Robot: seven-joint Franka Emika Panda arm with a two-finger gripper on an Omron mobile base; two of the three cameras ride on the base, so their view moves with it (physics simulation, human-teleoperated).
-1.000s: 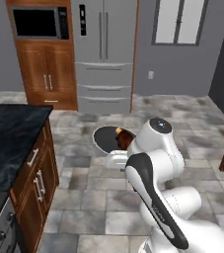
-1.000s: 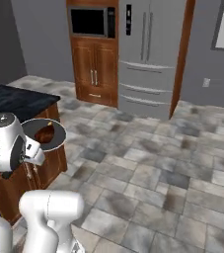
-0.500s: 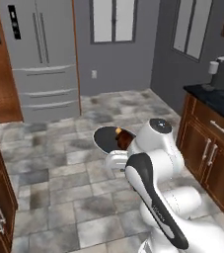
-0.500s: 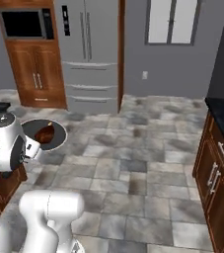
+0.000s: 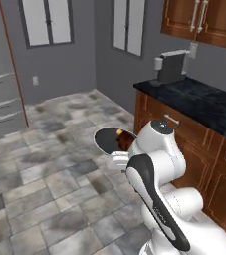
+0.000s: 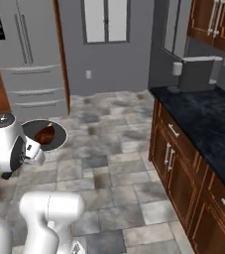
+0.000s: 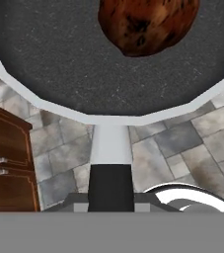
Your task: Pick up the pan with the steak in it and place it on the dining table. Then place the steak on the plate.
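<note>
My gripper point(image 5: 116, 160) is shut on the short black handle point(image 7: 111, 180) of the pan point(image 5: 108, 139), holding it level above the tiled floor in front of the arm. The pan is round and dark inside with a pale rim point(image 7: 49, 106). The steak point(image 7: 148, 22), a lumpy reddish-brown chunk, lies inside it on the side away from the handle. From the right base view the pan point(image 6: 44, 135) with the steak point(image 6: 45, 133) hangs just beyond my gripper point(image 6: 34, 148). In the left base view the arm partly covers the steak point(image 5: 124, 140). The dining table and the plate are out of view.
A wall counter with a black stone top point(image 5: 204, 102) and brown wood cabinet fronts point(image 6: 176, 158) runs along the right, with a grey coffee machine point(image 6: 198, 72) on it. A steel fridge point(image 6: 29, 59) stands at the far left. Grey tiled floor point(image 5: 45, 169) lies open ahead.
The whole scene has swept leftward as the base turned: the fridge slid to the left edge and the counter with the coffee machine came in. The pan stays held in the same pose.
</note>
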